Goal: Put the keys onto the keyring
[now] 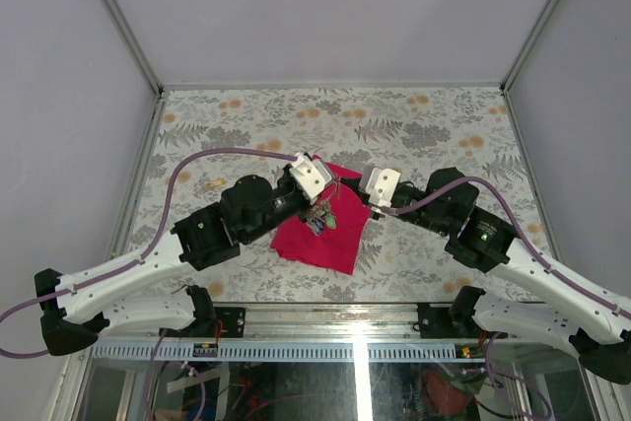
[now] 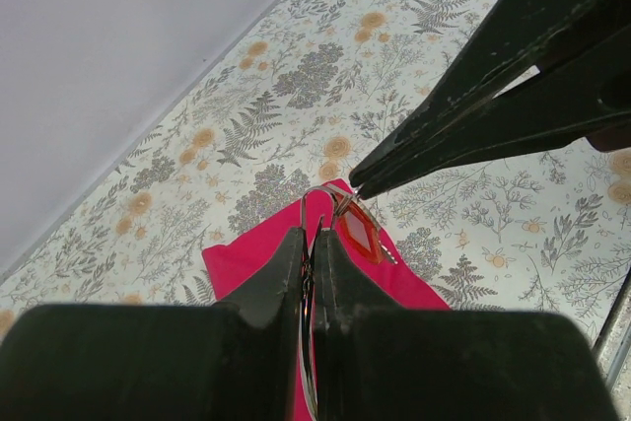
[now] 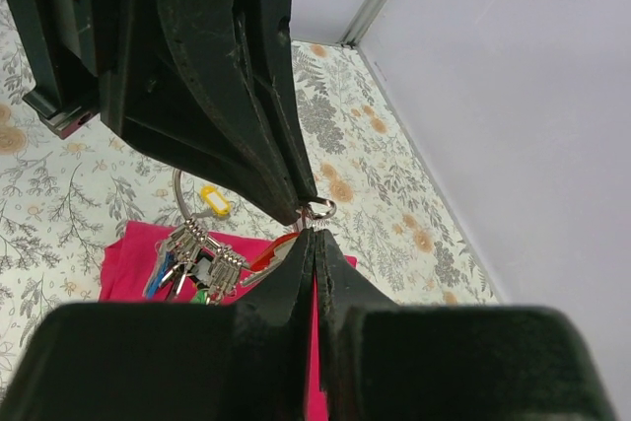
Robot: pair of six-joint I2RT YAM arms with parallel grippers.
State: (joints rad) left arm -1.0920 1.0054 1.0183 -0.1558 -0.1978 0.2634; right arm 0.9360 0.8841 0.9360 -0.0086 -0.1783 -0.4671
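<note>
The keyring, a thin silver ring [image 3: 178, 196] with a bunch of keys and coloured tags [image 3: 193, 264], hangs over the magenta cloth [image 1: 317, 240]. The bunch also shows in the top view [image 1: 320, 216]. My left gripper [image 2: 312, 234] is shut on the ring's wire. Its fingers reach in from above in the right wrist view [image 3: 301, 212]. My right gripper [image 3: 314, 236] is shut at the head of the red-headed key [image 3: 273, 251], by a small silver loop [image 3: 321, 209]. In the left wrist view the right gripper's tip [image 2: 359, 183] touches the ring, and the red key [image 2: 357, 230] hangs below it.
A yellow tag [image 3: 214, 200] lies on the floral tabletop beyond the cloth, at the left in the top view [image 1: 210, 182]. Grey walls with metal frame posts [image 1: 148, 125] enclose the table. The arms' bases stand at the near edge.
</note>
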